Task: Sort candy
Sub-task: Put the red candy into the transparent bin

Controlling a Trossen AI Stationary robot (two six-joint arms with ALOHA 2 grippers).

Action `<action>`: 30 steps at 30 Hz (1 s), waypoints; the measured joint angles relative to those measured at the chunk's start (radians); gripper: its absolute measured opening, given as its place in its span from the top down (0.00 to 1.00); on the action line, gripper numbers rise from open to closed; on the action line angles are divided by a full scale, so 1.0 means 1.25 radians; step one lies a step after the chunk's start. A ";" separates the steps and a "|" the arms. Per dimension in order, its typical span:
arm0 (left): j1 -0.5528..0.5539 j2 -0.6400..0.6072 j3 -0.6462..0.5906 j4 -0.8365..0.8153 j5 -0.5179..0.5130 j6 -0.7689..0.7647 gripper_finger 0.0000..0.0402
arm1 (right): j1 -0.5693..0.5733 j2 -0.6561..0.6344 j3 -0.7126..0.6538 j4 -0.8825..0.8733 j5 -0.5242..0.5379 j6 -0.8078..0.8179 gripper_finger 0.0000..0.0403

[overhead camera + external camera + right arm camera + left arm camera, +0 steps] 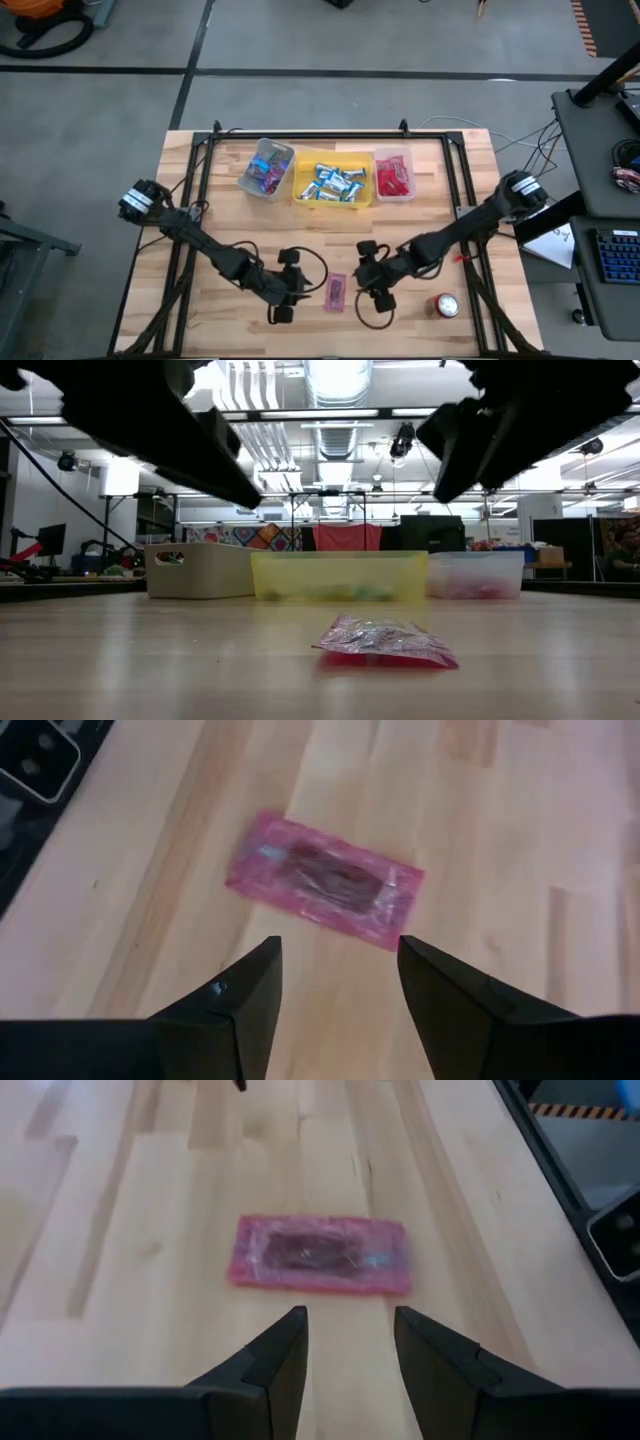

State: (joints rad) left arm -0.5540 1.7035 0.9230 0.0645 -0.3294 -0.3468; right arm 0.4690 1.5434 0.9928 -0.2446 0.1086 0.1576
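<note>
One pink-wrapped candy lies flat on the wooden table near its front edge, between my two grippers; it also shows as candy, candy and candy. My left gripper stands open just left of it, fingers pointing at it with nothing between them. My right gripper stands open just right of it, also pointing at it. Neither touches the candy. More candy sits sorted in three bins at the far side.
Three bins stand in a row at the far side: a grey-beige one with mixed blue-purple pieces, a yellow one with blue-and-white pieces, a clear one with red pieces. A round red and silver can lies right of my right gripper.
</note>
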 joint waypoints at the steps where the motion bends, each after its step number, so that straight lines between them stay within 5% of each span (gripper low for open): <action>1: -0.004 0.000 0.000 -0.009 0.000 -0.015 0.66 | 0.000 0.014 0.000 0.013 -0.001 -0.006 0.52; 10: -0.031 0.000 0.000 -0.016 0.000 -0.118 0.66 | 0.000 0.120 0.039 0.058 -0.002 -0.092 0.40; 22: -0.033 -0.002 0.000 -0.017 0.042 -0.223 0.66 | -0.019 0.246 0.118 0.050 -0.006 -0.343 0.39; 30: -0.034 -0.003 0.000 -0.008 0.042 -0.238 0.66 | -0.080 0.257 0.107 0.077 -0.110 -0.371 0.40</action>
State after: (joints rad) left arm -0.5968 1.7000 0.9230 0.0544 -0.2772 -0.6441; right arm 0.3694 1.8648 1.1265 -0.1483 -0.0286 -0.3055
